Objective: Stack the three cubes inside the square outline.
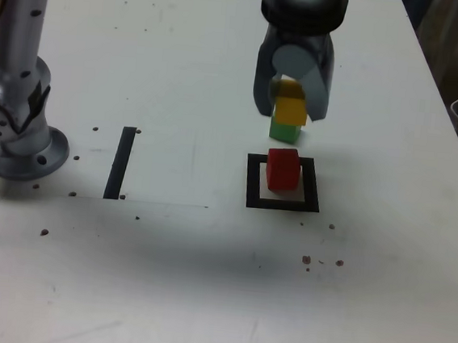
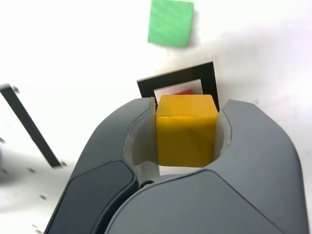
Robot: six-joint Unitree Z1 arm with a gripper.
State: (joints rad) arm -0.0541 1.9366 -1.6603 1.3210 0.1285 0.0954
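Holding yellow cube (image 2: 186,129), claw (image 2: 187,136), green cube (image 1: 284,131) behind

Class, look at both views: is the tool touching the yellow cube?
Touching. The wrist view shows the tool closed with both jaws pressed against the yellow cube's sides.

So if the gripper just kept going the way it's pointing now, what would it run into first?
Probably the red cube in the square outline. The gripper, shut on the yellow cube, points down at it in the wrist view. Depth is unclear; the green cube lies beyond, off that line.
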